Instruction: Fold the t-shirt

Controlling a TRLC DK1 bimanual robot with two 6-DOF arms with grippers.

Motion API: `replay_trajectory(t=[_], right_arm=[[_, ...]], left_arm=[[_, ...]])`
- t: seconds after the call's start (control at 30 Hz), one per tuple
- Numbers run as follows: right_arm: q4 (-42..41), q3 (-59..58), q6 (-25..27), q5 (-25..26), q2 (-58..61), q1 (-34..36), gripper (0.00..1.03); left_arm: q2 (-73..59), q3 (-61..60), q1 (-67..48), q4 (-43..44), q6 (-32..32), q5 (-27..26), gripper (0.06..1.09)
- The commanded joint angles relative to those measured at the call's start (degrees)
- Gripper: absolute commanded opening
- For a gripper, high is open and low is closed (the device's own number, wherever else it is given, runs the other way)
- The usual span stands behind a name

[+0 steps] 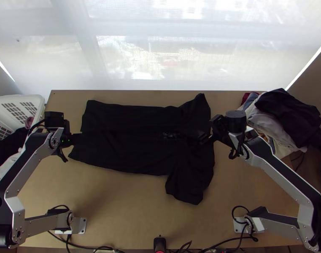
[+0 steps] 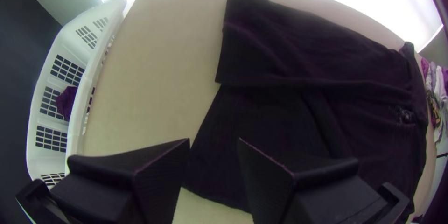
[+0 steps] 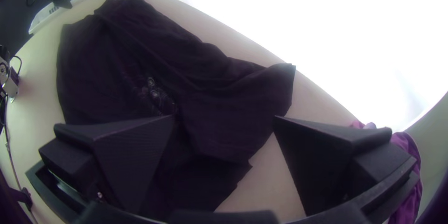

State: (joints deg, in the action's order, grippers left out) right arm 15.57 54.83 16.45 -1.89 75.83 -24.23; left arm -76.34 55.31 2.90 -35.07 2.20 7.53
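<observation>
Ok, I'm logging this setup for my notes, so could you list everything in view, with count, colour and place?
T-shirt: one, black with a small pale print, mostly spread mid-table, a flap along its far side
Table: one, light wood, under the shirt
Basket: one, white, at the table's left end
Clothes in the basket: count unclear, dark, white and purplish
Clothes pile: count unclear, dark, white and reddish, far right
Sheer covering: white, beyond the far edge
Device: one, black, near edge, middle
Cables: several, black, near edge
Arms: two, silver-grey with black joints, left and right
Left hand: one, black, open, at the hem end
Right hand: one, black, open, at the collar end
</observation>
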Motion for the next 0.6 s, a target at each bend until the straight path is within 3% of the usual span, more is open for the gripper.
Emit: replay_trajectory(t=[0.0,0.57], right_arm=[[3.8,0.7,-0.5,0.0,-3.9,-1.3,0.98],[11.3,-0.9,-0.4,0.0,-9.8,-5.1,0.98]], left_arm=[[4.0,-7.2,2.1,-1.1,-2.1,0.1,0.60],[0.2,-16.0,5.8,13.6,-5.0,1.2,0.60]])
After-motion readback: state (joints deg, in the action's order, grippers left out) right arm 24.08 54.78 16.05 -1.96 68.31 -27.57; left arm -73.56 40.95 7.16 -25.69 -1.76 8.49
